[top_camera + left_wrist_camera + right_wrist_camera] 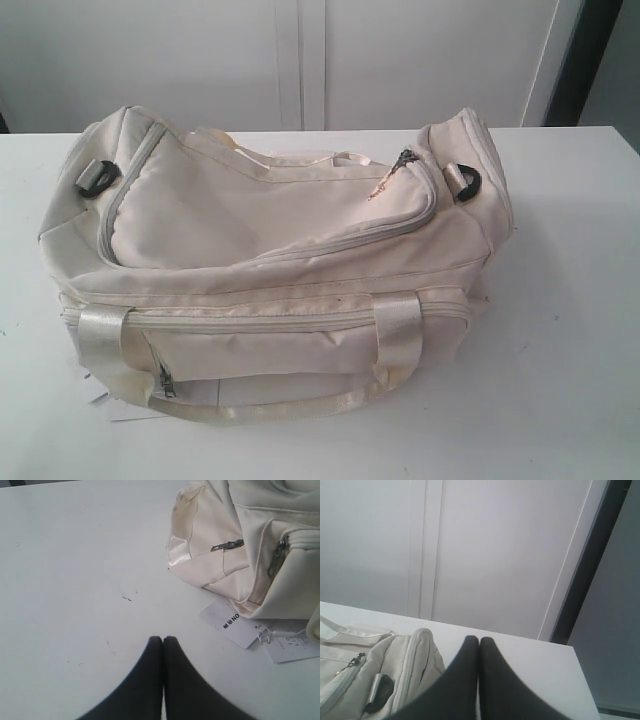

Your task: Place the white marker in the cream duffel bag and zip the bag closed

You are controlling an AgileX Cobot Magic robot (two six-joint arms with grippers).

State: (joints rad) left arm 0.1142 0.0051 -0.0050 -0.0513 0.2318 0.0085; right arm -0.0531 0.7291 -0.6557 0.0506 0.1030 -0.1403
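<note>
On table (565,300), cream duffel bag (270,250)

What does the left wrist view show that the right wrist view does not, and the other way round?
Only the left wrist view: two paper tags beside the cream duffel bag and the shut left gripper. Only the right wrist view: a dark ring at the bag's end, the wall behind, and the shut right gripper. Both: the bag on the white table; no white marker.
</note>
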